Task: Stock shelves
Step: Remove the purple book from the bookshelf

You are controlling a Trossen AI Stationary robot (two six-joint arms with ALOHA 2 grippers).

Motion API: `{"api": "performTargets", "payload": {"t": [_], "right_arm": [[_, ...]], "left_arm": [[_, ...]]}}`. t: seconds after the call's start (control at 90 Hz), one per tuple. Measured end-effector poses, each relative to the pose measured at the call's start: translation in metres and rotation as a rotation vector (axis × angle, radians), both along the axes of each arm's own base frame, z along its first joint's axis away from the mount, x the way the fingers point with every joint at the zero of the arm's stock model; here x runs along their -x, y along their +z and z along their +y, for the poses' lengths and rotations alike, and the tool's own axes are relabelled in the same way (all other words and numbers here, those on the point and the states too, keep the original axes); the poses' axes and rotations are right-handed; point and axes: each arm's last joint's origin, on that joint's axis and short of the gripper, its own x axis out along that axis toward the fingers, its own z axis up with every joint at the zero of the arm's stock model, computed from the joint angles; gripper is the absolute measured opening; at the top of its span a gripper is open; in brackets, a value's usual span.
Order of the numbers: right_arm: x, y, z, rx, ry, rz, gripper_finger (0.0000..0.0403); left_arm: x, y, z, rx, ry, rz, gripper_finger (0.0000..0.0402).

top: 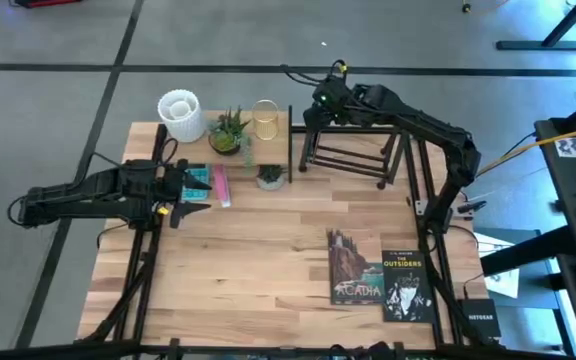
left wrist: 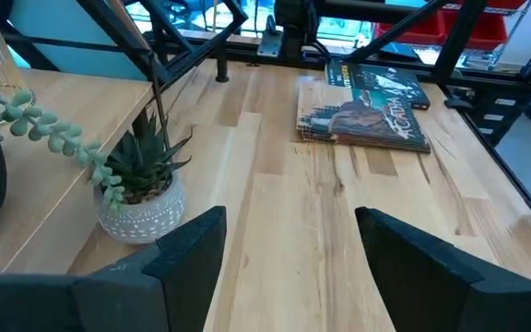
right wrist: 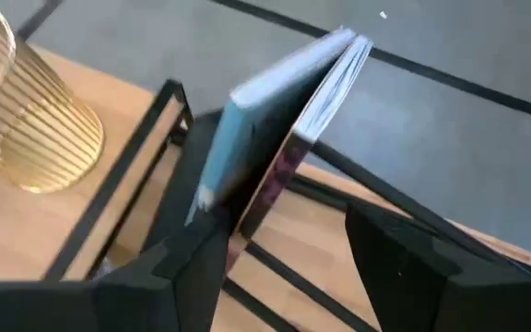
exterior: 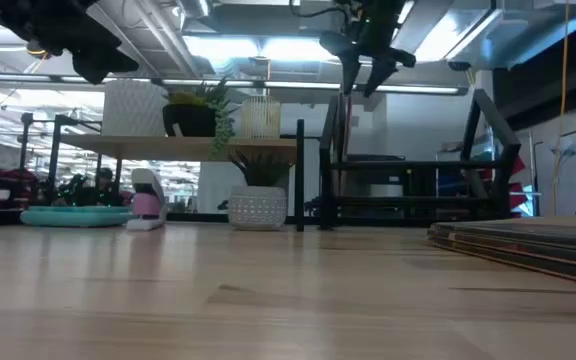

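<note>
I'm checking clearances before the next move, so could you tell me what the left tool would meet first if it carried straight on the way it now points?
Probably nothing close: the open left tool faces bare tabletop. The small white potted succulent sits off to one side of that line. Farther along lie the two books, likely the first contact, though depth is uncertain.

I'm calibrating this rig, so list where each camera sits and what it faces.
High: overhead, looking down on table, both arms, black rack.
Low: tabletop height, looking level across at wooden shelf; arms enter from above.
Left wrist: looks past own open jaws toward two books.
Right wrist: looks past own open jaws at a tilted book in the rack.
Shared: high and left wrist both show the books.
</note>
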Motion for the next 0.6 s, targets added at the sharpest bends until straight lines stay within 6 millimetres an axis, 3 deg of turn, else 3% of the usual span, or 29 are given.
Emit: {"api": "performTargets", "payload": {"t": [0.2,0.367,0.489,0.6], "right_arm": [[-0.001,0.0,-0.002,0.05,-0.059,-0.006,0.0204],[-0.009,-0.012,-0.008,0.054,-0.078,0.032,0.0193],[-0.014,-0.022,-0.013,0.056,-0.085,0.071,0.0159],[-0.017,-0.028,-0.015,0.051,-0.077,0.094,0.0104]], "left_arm": [[0.0,0.0,0.0,0.0,0.0,0.0,0.0237],[0.0,0.0,0.0,0.0,0.001,0.0,0.0237],[0.0,0.0,0.0,0.0,0.0,0.0,0.0237],[0.0,0.0,0.0,0.0,0.0,0.0,0.0237]]}}
